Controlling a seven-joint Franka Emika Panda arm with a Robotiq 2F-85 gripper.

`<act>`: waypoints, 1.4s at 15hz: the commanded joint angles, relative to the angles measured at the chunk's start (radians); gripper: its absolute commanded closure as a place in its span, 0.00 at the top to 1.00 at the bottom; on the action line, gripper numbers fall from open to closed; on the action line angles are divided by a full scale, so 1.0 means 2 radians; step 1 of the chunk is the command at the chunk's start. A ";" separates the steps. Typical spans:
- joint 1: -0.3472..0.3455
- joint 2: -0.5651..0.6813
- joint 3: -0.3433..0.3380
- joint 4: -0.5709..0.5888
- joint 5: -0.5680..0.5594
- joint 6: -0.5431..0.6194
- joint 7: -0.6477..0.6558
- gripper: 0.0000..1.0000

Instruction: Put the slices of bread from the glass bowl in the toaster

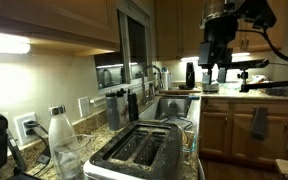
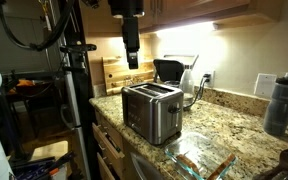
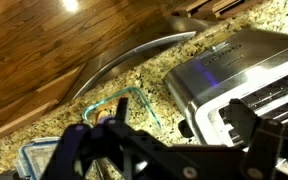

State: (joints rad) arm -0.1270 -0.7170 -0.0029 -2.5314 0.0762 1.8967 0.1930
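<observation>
Overhead, the end effector hangs well above the surface, its fingers spread and nothing between them. In an exterior view it sits over the far left end of the toaster, clear of it. The toaster stands upright on the surface with its two slots facing up. The glass bowl rests on the surface just beside the toaster's near right end, low and well apart from the end effector. Tan slices of bread lie inside it, though they are blurred. In the wrist view the bowl lies to the left of the toaster. A black appliance stands farther back.
</observation>
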 commanded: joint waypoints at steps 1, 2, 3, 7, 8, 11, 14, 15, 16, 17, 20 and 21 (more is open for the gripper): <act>-0.012 0.010 0.003 0.001 -0.007 0.013 0.030 1.00; -0.014 0.013 0.002 0.001 -0.007 0.015 0.034 1.00; -0.016 0.016 0.001 0.002 -0.007 0.017 0.036 1.00; -0.025 0.036 0.002 0.001 -0.007 0.025 0.058 1.00; -0.025 0.044 0.004 0.002 -0.003 0.030 0.067 1.00; -0.022 0.066 0.014 0.000 0.010 0.059 0.107 1.00; -0.020 0.097 0.028 -0.002 0.022 0.101 0.156 1.00; -0.019 0.108 0.032 -0.003 0.027 0.116 0.173 1.00; -0.018 0.117 0.035 -0.004 0.032 0.129 0.186 1.00; -0.018 0.124 0.038 -0.005 0.034 0.139 0.198 1.00; -0.019 0.137 0.038 -0.008 0.033 0.159 0.228 1.00; -0.021 0.135 0.035 -0.010 0.030 0.161 0.236 1.00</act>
State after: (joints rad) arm -0.1655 -0.4406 0.0720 -2.5342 0.1280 2.1851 0.6040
